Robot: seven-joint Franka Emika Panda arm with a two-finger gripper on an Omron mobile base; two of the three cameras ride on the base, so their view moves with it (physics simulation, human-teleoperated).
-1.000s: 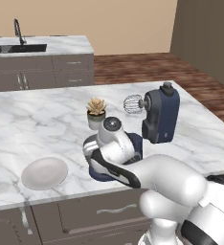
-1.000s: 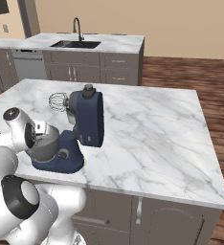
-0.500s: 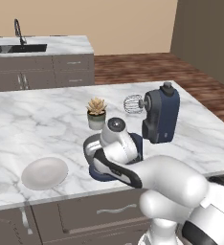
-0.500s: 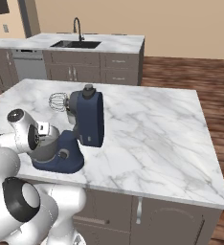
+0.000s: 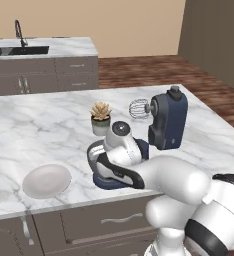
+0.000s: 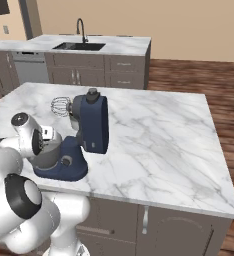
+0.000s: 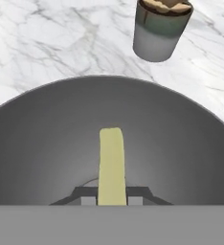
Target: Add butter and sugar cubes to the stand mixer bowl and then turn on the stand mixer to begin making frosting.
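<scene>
One grip: my gripper [image 7: 112, 201] is pressed tight on the pale yellow-green butter stick [image 7: 111, 165], fingers at its lower end.
Butter position: one stick, held over the inside of the deep grey metal mixer bowl [image 7: 47, 143].
Bowl: one, sitting on the navy-blue stand mixer [image 6: 91, 125] base, head tilted back.
Whisk: one silver wire whisk [image 5: 138, 108].
Plate: one flat white plate [image 5: 46, 180], left of bowl.
Plant: one small potted succulent [image 5: 101, 118] just beyond bowl.
Surface: marble island counter [image 6: 154, 135].
</scene>
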